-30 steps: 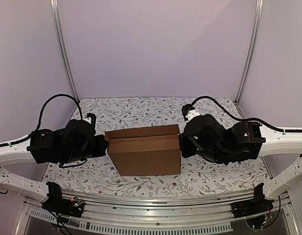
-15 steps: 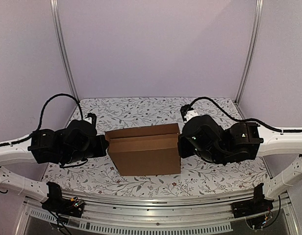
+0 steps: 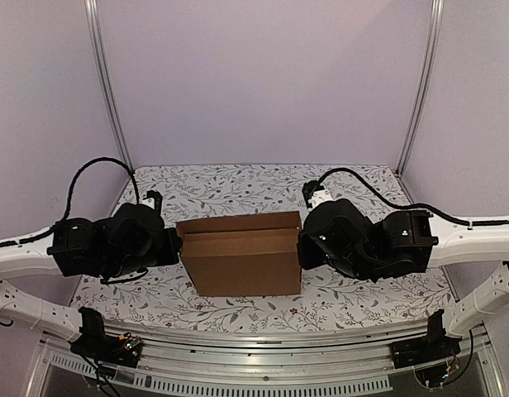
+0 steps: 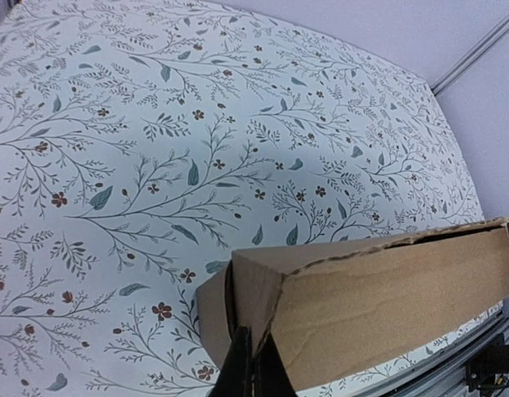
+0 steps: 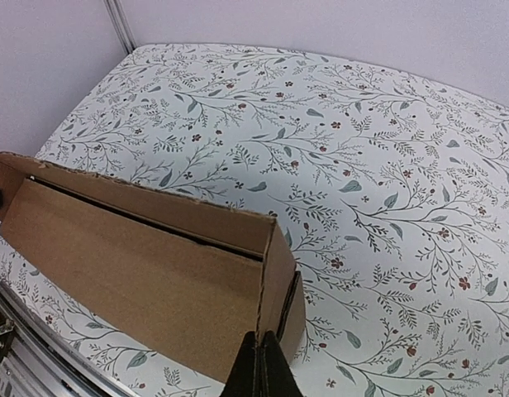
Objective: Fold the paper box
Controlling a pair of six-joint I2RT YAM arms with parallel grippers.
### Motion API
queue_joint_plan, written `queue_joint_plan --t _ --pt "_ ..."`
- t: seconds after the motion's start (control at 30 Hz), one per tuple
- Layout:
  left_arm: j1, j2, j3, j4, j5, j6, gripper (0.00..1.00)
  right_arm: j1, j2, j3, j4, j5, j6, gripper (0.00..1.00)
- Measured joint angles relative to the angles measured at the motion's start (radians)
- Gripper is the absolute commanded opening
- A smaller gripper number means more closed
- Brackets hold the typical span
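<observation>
The paper box (image 3: 242, 252) is a brown cardboard box standing folded up in the middle of the floral table, its lid down with a thin dark slit along the top edge. My left gripper (image 3: 178, 246) is shut, its tips pressed against the box's left end. In the left wrist view its gripper (image 4: 253, 368) touches the end panel of the box (image 4: 387, 298) beside a loose side flap. My right gripper (image 3: 302, 244) is shut against the right end. In the right wrist view its gripper (image 5: 259, 364) meets the end corner of the box (image 5: 130, 273).
The floral table cover (image 3: 238, 186) runs back to the lilac walls, with metal posts (image 3: 106, 91) in the back corners. A metal rail (image 3: 254, 343) lines the near edge. Both arm bodies flank the box closely.
My right gripper has pushed a little to the left against the box's right end, and that end has shifted slightly left. The left gripper has hardly moved.
</observation>
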Motion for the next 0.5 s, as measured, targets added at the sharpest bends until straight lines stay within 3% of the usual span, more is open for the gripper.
queue_joint_plan --t 0.5 --pt "-0.048 0.015 -0.021 0.032 -0.065 -0.004 0.00 0.032 -0.031 -0.235 0.230 0.048 0.097 0.00"
